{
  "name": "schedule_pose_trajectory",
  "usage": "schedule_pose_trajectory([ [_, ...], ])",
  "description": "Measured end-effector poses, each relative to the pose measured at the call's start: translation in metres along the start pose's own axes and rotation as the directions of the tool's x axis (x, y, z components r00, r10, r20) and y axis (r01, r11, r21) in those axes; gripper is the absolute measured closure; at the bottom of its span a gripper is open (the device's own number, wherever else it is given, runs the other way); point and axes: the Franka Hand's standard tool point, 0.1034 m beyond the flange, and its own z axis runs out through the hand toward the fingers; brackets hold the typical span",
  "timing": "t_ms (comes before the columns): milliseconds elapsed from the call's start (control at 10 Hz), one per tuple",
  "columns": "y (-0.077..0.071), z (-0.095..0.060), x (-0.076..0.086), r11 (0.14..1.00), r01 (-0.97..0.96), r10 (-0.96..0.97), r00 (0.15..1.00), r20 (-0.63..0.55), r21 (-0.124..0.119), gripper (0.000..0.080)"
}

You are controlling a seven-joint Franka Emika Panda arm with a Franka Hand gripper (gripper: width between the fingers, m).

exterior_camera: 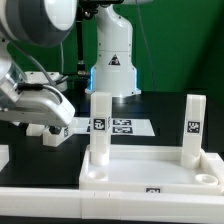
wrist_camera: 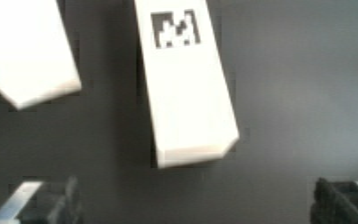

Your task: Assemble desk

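Nearest in the exterior view is a long white rail, then the tabletop panel (exterior_camera: 140, 178), with two legs standing upright at its back corners: the left leg (exterior_camera: 100, 125) and the right leg (exterior_camera: 193, 125). Just behind sit the marker board (exterior_camera: 125, 127) and, off to the exterior view's left, the gripper (exterior_camera: 48, 124) over the dark table, jaws spread wide and holding nothing. The wrist view shows a tagged leg (wrist_camera: 190, 85) and a plain leg (wrist_camera: 25, 55) past the fingertips (wrist_camera: 43, 203).
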Motion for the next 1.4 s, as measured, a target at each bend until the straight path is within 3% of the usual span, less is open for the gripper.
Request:
schedule_pose_trajectory([
  [400,0.006,0.013,0.002,1.000,-0.016,0.014,0.978,0.209,0.007,0.0151],
  [600,0.000,0.027,-0.008,0.999,-0.036,0.034,0.950,0.311,0.002,0.0151],
  [900,-0.007,0.038,-0.004,1.000,-0.023,0.025,0.948,0.317,-0.009,0.0151],
  [1400,-0.005,0.045,0.000,1.000,-0.026,0.029,0.954,0.299,-0.014,0.0164],
])
